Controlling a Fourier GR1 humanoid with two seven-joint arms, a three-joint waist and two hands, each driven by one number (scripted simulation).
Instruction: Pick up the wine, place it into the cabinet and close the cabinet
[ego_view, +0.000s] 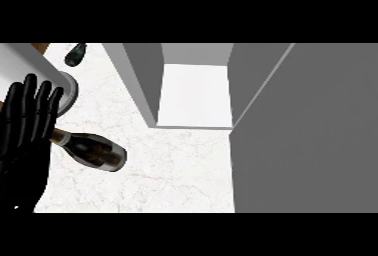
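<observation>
Wine bottle (92, 149) standing upright on the white worktop (177, 170), left of the open cabinet (193, 95). Left hand (29, 112) at the view's left edge, fingers straight and upright, holding nothing, just beside the bottle's neck.

Dark green glass wine bottle (92, 149) on the white marble counter (177, 170): neck end hidden behind the black left hand (29, 112), cap unseen. Left hand's wrist and forearm run off the view's left and lower edges. A second small dark bottle-like object (75, 54) is cropped by the top edge, too small to identify; open grey cabinet door (310, 135) cut by right edge.
</observation>
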